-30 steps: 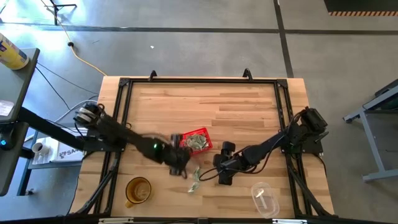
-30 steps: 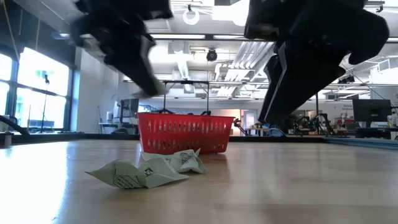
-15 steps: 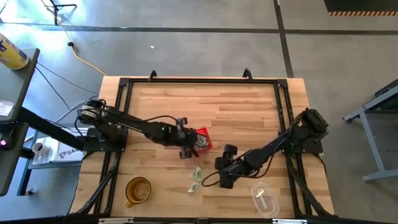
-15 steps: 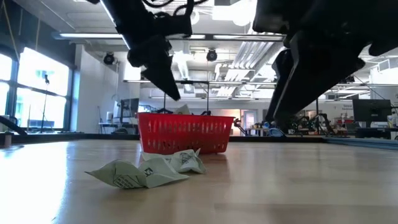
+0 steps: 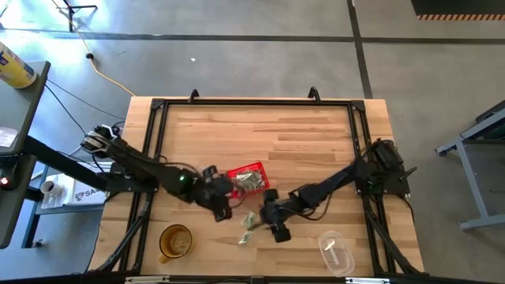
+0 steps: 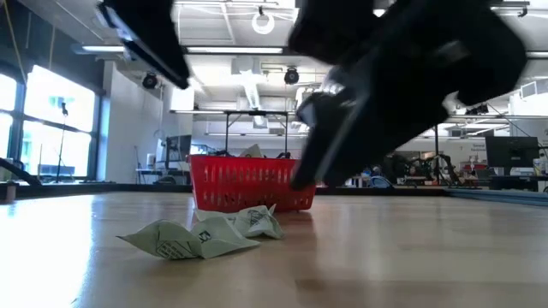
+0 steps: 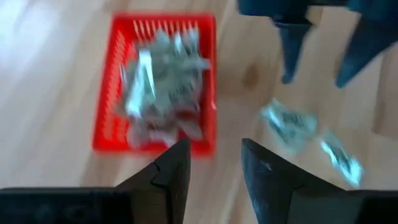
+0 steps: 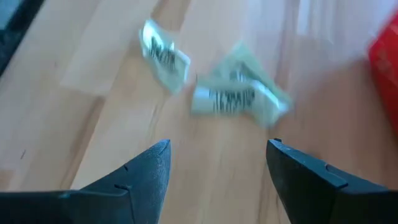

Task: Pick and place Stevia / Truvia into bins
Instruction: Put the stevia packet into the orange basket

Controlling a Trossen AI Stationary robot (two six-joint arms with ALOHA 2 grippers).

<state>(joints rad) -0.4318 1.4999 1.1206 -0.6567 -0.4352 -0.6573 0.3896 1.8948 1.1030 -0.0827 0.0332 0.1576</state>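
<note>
High view, wooden table [image 5: 260,126] on grey floor, amber cup [image 5: 175,241], clear cup [image 5: 334,250], red basket [image 5: 247,179] holding packets, loose packets [image 5: 248,227] beside open, empty right gripper [image 5: 268,218], left gripper [image 5: 222,201] parted, empty.

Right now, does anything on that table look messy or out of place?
Yes. A few crumpled green-and-white sweetener packets lie loose on the wood beside the red basket, which already holds a heap of them. Near the front edge, a clear plastic cup seems to lie tipped on its side.

Legible txt "SAMS" on white box left of table; print on packets [image 8: 231,94] too blurred to read
</note>
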